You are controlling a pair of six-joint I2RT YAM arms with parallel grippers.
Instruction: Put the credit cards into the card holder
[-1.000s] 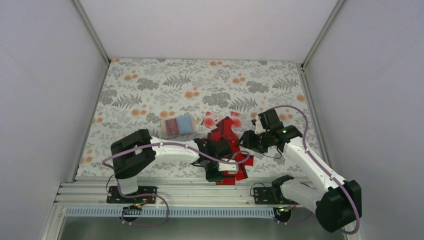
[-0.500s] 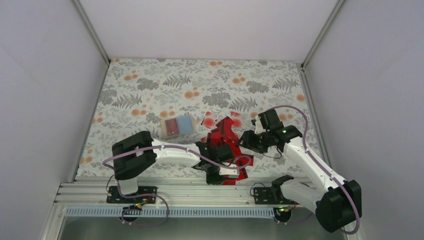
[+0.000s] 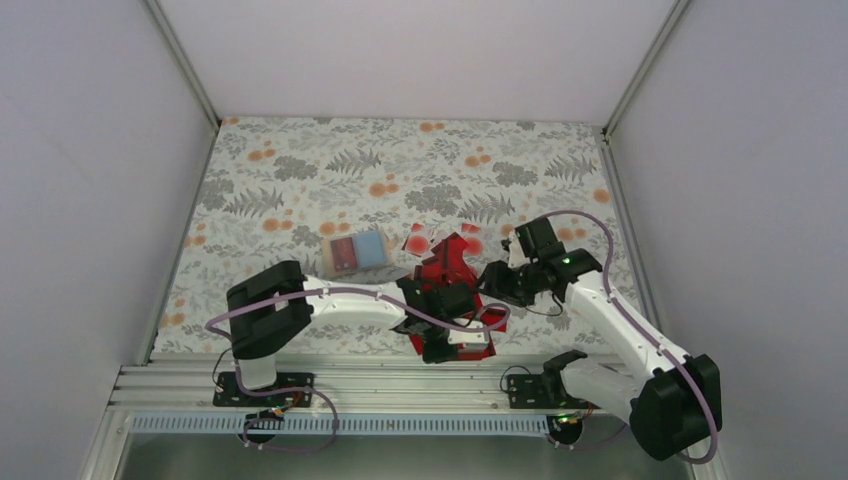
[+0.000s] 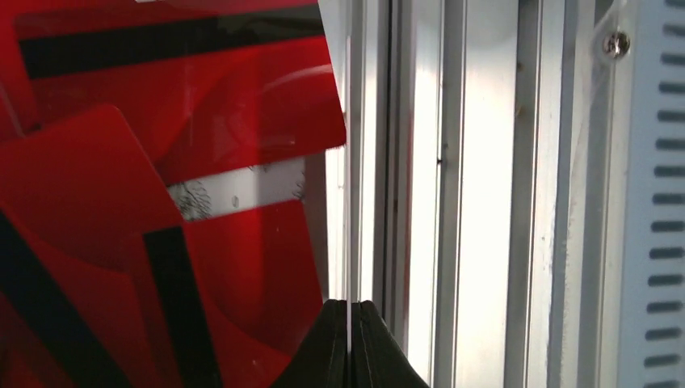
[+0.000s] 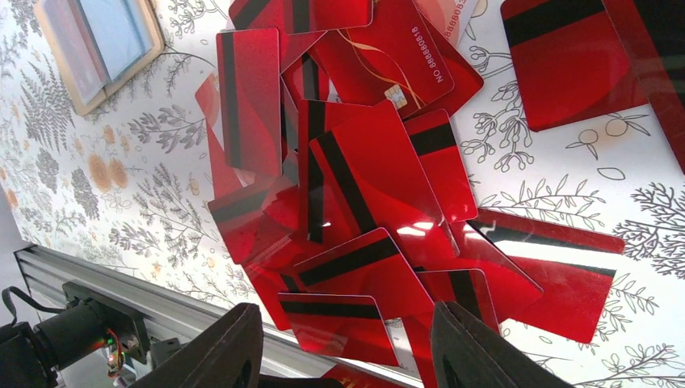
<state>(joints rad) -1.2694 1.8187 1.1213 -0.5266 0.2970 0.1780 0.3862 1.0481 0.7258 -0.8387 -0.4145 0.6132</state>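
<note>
An aluminium rail (image 4: 485,194) runs along the near edge of the table, just in front of a loose pile of red credit cards (image 5: 355,186) with black stripes. The left tool (image 4: 349,339) sits low at the near edge of that pile, over the line where the cards meet the rail. Its jaws are pressed tight together, and whether a card edge is caught between them cannot be told. The cards overlap at many angles on a floral tablecloth (image 3: 400,160), and a few lie apart, just right of the pile. The right tool (image 5: 346,323) hangs at the pile's right side with its jaws spread and nothing in them. Beyond the pile and to its left lies the tan card holder (image 5: 119,77), apart from the cards, with a blue and a reddish panel showing inside.
</note>
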